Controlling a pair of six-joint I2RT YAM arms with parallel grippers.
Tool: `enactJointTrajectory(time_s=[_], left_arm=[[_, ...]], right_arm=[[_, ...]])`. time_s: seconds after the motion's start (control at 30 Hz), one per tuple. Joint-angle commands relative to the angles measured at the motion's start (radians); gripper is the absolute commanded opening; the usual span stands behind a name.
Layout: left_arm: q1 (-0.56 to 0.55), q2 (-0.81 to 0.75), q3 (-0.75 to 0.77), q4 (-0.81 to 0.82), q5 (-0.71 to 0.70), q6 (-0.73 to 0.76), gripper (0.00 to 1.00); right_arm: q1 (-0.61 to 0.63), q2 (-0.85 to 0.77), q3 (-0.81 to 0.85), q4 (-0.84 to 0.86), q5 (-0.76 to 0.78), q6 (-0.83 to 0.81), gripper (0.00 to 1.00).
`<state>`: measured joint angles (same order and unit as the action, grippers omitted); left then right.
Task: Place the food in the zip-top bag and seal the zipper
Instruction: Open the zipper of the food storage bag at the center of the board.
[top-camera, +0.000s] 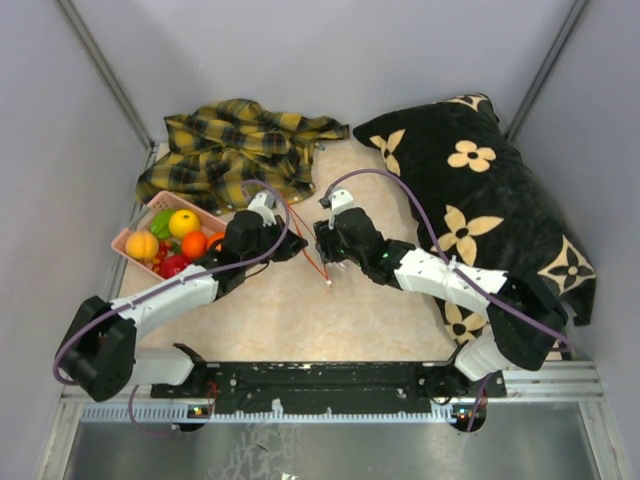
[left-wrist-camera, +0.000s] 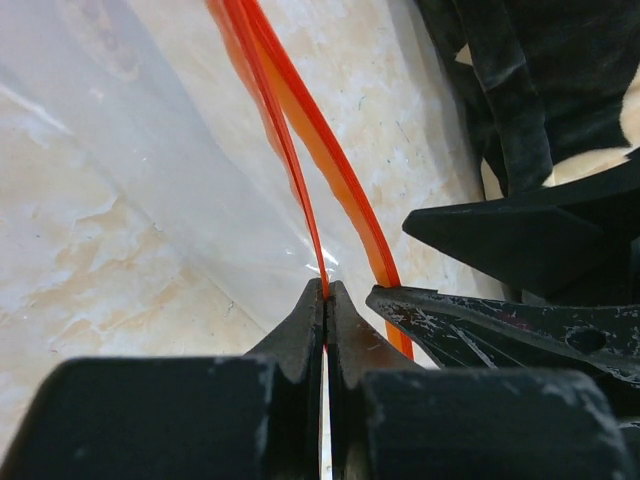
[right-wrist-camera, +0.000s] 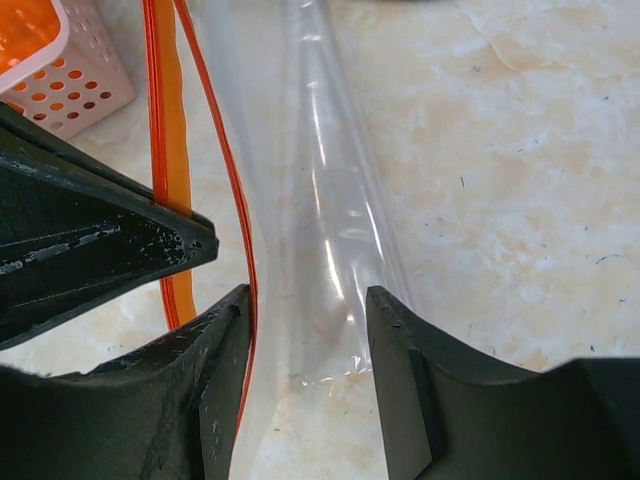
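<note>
The food (top-camera: 175, 238), toy fruits and vegetables, lies in a pink basket (top-camera: 122, 240) at the left. The clear zip-top bag (right-wrist-camera: 320, 200) is held up off the table between the two arms. Its red zipper (top-camera: 315, 262) is split into two strips. My left gripper (left-wrist-camera: 327, 288) is shut on the thin red strip (left-wrist-camera: 300, 170) of the zipper. The wider orange-red strip (left-wrist-camera: 340, 170) runs just to its right. My right gripper (right-wrist-camera: 308, 300) is open, its fingers astride the bag's clear film, with a red strip (right-wrist-camera: 215, 130) against its left finger. Both grippers nearly touch (top-camera: 308, 245).
A yellow plaid cloth (top-camera: 240, 150) lies bunched at the back left. A black pillow with cream flowers (top-camera: 480, 200) fills the right side. The pink basket's corner (right-wrist-camera: 70, 90) shows just left of the bag in the right wrist view.
</note>
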<state>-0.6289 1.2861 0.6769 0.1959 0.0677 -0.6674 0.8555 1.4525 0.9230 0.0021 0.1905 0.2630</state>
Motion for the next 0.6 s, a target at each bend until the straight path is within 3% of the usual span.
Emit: enactJointTrajectory(time_s=[0.0,0.47,0.57], left_arm=[[-0.016,-0.022,0.039,-0.020,-0.002,0.025,0.00],[-0.047,-0.050,0.055,-0.033,-0.005,0.020,0.00],[-0.049,-0.062,0.062,-0.044,-0.003,0.024,0.00]], right_arm=[[0.005,-0.030,0.006,0.050,0.012,-0.032,0.49],[0.007,0.066,0.038,0.143,-0.008,-0.021,0.48],[0.006,0.084,0.039,0.157,0.033,-0.029,0.40]])
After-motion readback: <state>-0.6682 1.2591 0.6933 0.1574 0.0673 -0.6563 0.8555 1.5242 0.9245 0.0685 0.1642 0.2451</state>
